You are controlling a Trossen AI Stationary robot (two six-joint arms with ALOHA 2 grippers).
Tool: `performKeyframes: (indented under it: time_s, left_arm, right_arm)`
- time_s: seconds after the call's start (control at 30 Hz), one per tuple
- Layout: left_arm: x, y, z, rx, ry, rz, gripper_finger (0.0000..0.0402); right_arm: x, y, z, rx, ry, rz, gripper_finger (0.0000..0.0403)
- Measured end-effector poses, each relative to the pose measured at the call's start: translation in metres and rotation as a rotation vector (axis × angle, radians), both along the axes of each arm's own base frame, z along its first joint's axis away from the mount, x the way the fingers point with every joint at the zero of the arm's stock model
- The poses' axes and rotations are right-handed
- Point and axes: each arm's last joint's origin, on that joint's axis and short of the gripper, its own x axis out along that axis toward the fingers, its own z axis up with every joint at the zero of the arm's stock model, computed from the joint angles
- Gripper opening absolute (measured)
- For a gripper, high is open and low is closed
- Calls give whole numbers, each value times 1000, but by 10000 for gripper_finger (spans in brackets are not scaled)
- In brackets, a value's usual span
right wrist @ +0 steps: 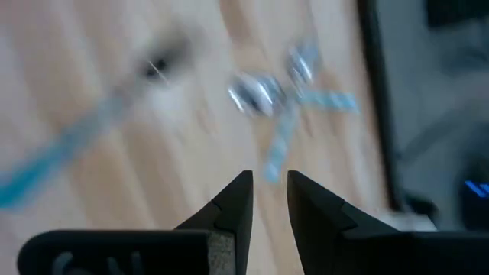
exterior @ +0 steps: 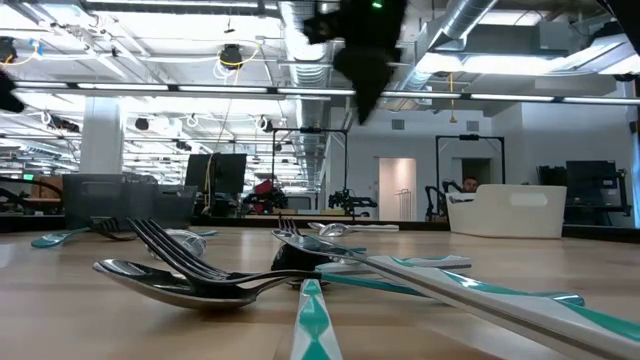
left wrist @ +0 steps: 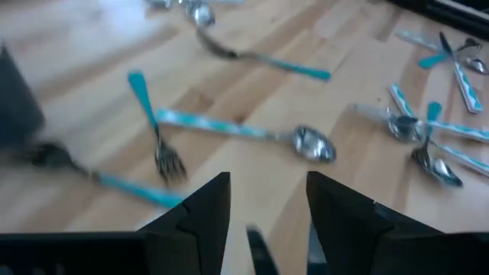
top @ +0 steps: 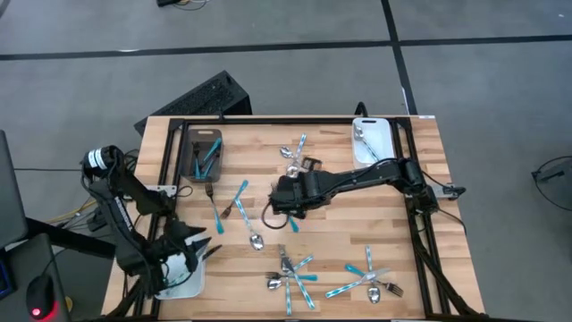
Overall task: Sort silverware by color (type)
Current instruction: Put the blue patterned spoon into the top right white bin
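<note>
Left tool: the left tool [top: 204, 252] hangs over the near left corner of the desk [top: 393, 228], right above a white tray [top: 179, 284]; its fingers [left wrist: 205, 208] stand partly open with nothing between them.
Right tool: the right tool [top: 288, 213] sits out over the middle of the desk, arm stretched in from the right side; its fingers [right wrist: 233, 202] leave only a narrow gap, and nothing is gripped in it.
Silverware, near edge: a tangle of teal-handled forks and spoons [top: 293, 273] lies at the near middle, with a second cluster [top: 366, 282] just to its right.
Silverware, centre: a fork and spoon pair [top: 239, 210] lies left of the right tool, teal handles crossing, spoon bowl toward the near side; the left wrist view shows that spoon [left wrist: 252, 134] and fork [left wrist: 157, 126] flat on the wood.
Silverware, far side: a few more pieces [top: 295, 152] lie just beyond the right tool.
Dark tray: the dark grey tray [top: 203, 154] at the far left holds several teal-handled pieces.
Far white tray: a second white tray [top: 371, 139] at the far right has a metal piece lying in it.
Low view: forks and spoons [exterior: 200, 275] piled close to the lens, a dark arm overhead.
</note>
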Motion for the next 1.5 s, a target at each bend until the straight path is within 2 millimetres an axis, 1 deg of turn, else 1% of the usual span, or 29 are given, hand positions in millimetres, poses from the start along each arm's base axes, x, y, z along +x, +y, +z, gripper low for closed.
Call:
performKeyframes:
  time_s: [0.07, 0.13, 0.23, 0.27, 0.33, 0.37, 0.43, 0.53, 0.6, 0.67, 0.73, 0.83, 0.93, 1.0, 1.07, 1.2, 1.33, 1.5]
  left_arm:
    - [8, 2, 0, 49, 0, -5, 159]
    - [16, 3, 0, 91, 7, -18, 159]
    - [30, 0, 1, 156, -10, -62, 160]
    - [35, -2, 1, 169, -21, -76, 160]
    - [46, -5, 2, 197, -14, -112, 160]
    - [51, -6, 3, 209, 7, -137, 160]
    - [62, -8, 2, 207, 85, -208, 160]
    - [79, -8, 3, 171, 183, -341, 160]
    - [91, -5, 4, 149, 218, -402, 160]
    - [100, 1, 4, 123, 251, -432, 160]
    - [107, 10, 3, 91, 289, -419, 160]
    - [114, 24, -1, 10, 359, -390, 160]
    - [116, 33, -4, -63, 435, -394, 160]
    - [114, 35, -6, -86, 485, -387, 160]
    - [108, 38, -9, -106, 551, -363, 160]
    - [90, 40, -12, -133, 706, -280, 160]
    - [81, 38, 0, -97, 792, -235, 160]
    - [76, 34, 34, 1, 821, -174, 160]
  right_arm:
    - [-12, 0, 1, -52, 75, -62, 109]
    - [-16, 0, -1, -63, 83, -93, 109]
    - [-25, 8, -3, 18, 70, -48, 109]
    - [-28, 10, -5, 41, 55, -38, 109]
    - [-41, 11, -8, 96, 20, -50, 109]
    - [-47, 10, -12, 109, 3, -61, 109]
    - [-59, 7, -18, 159, -64, -80, 109]
    - [-78, 3, -19, 226, -194, -101, 109]
    - [-91, 0, -19, 272, -269, -122, 109]
    - [-100, 0, -21, 299, -333, -141, 109]
    - [-110, 2, -20, 317, -381, -157, 109]
    - [-120, 6, -17, 336, -430, -156, 109]
    - [-126, 12, -19, 345, -431, -156, 109]
    - [-127, 16, -19, 344, -438, -148, 109]
    - [-127, 19, -19, 343, -444, -140, 109]
    - [-125, 22, -22, 342, -439, -130, 109]
    - [-125, 20, -21, 327, -446, -135, 109]
    - [-124, 16, -20, 305, -453, -135, 109]
